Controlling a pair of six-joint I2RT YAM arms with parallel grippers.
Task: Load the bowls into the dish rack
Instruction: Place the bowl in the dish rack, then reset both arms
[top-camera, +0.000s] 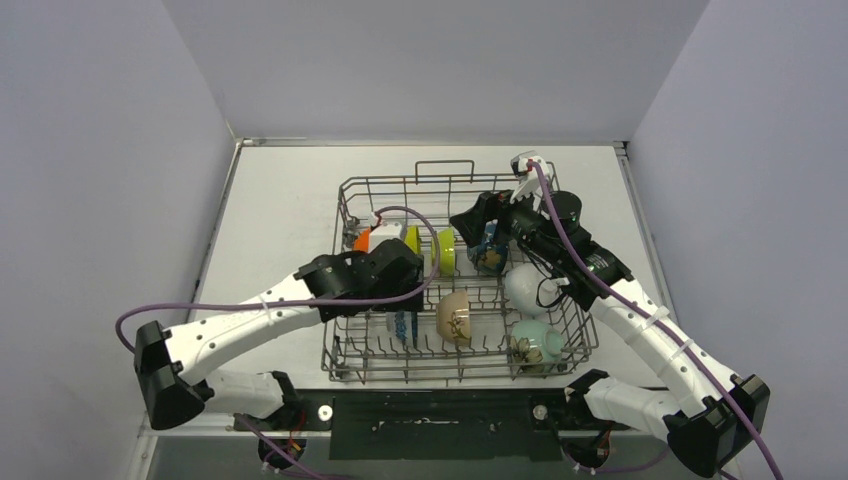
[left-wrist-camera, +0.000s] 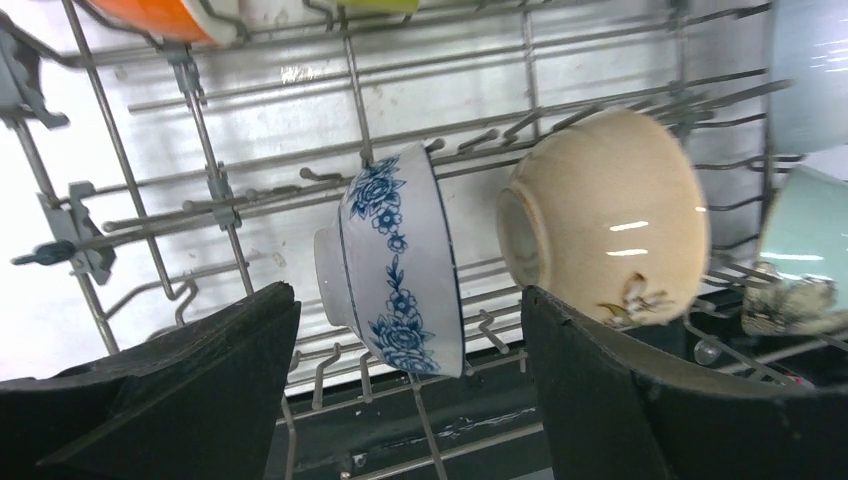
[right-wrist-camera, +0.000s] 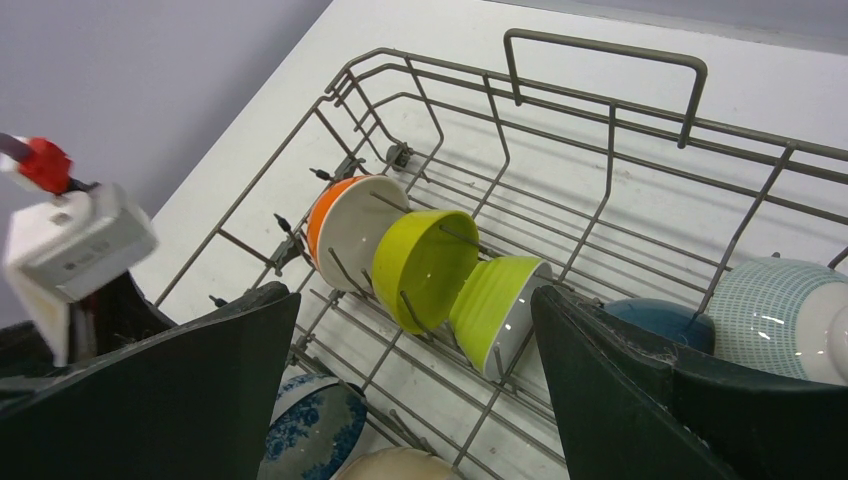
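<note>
The grey wire dish rack (top-camera: 350, 190) holds several bowls on edge between its tines. In the top view I see orange (top-camera: 361, 241), lime (top-camera: 446, 252), beige (top-camera: 454, 317), white (top-camera: 524, 288) and pale green (top-camera: 536, 340) bowls. My left gripper (top-camera: 402, 300) is open and empty inside the rack. Its fingers (left-wrist-camera: 200, 385) stand apart on either side of the blue-patterned bowl (left-wrist-camera: 395, 262), not touching it, and the beige bowl (left-wrist-camera: 610, 215) is to the right. My right gripper (right-wrist-camera: 410, 390) is open and empty above the orange (right-wrist-camera: 345, 225), yellow-green (right-wrist-camera: 425, 265) and lime ribbed (right-wrist-camera: 500, 310) bowls.
The rack's handle loop (right-wrist-camera: 600, 60) rises at its far side. A dark blue bowl (right-wrist-camera: 660, 318) and a teal-patterned bowl (right-wrist-camera: 790, 315) sit by the right finger. The left wrist camera box (right-wrist-camera: 80, 240) is close on the left. White table (top-camera: 280, 220) surrounds the rack.
</note>
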